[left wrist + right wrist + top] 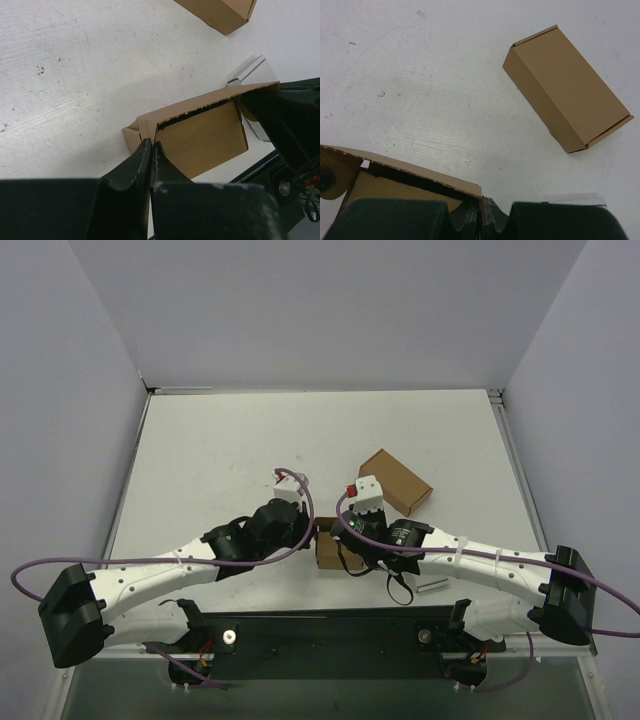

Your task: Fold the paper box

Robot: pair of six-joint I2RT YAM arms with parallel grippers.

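Dark fingers (131, 170) of the left jaws fill the foreground of the left wrist view, pressed together with a thin wall of the paper box (202, 137) nipped between their tips at one corner. The right jaws are likewise closed, pinching the opposite corner of the same wall's top edge, so the box hangs between the two pairs, right at their tips and low over the bench (75, 75).

Folding looks roughly midway. The walls already stand and enclose a shallow open tray with the floor showing inside. Still to do, as I judge it: a small tab juts out loose just left of the left jaws, a rounded flap curls at the end farthest from the right jaws, and the top is not closed.

Plain brown kraft card makes up the box, its cut edge showing a rough, fluted line, with crisp creases at the corners.

Just beyond the box lies a small white-grey slab (248, 71). Farther out, well ahead of both jaws, rests a longer oblong brown carton (567, 87), fully shut.
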